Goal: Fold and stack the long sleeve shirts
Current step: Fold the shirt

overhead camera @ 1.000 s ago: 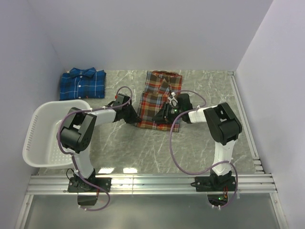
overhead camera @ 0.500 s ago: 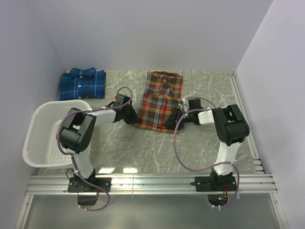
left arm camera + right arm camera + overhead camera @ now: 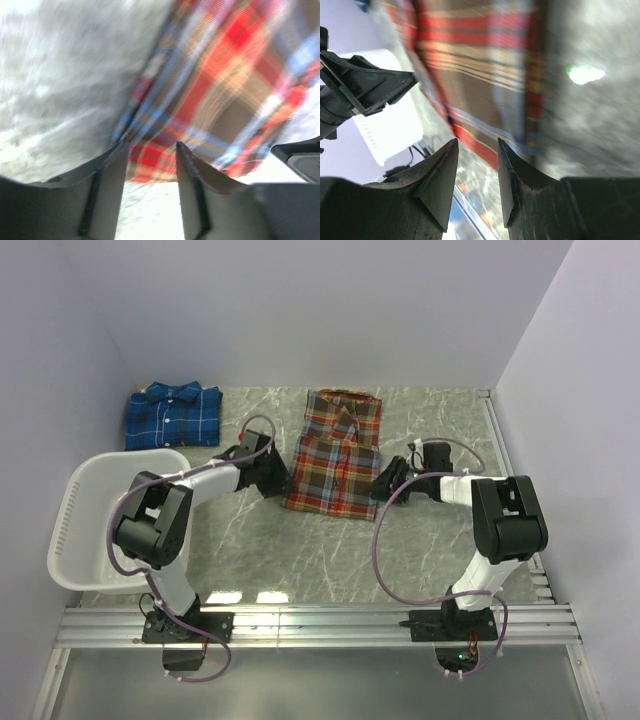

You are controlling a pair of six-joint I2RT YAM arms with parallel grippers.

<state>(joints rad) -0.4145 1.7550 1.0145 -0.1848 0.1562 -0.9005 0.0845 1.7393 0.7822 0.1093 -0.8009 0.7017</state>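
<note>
Red and brown, the checked shirt [image 3: 335, 455] needs a neat fold, I think. Both grippers should pinch its near corners together, lift a little, and lay the cloth flat. It lies in the middle of the table [image 3: 300, 540]. The left gripper [image 3: 272, 475] is just beside its left edge and the right gripper [image 3: 385, 483] just beside its right edge. Both have fingers apart, holding nothing. The blue shirt [image 3: 172, 417] lies folded far left.

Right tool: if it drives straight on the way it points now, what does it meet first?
Most likely the edge of the red-orange plaid shirt, lying just ahead of the right tool; depth is unclear.
</note>
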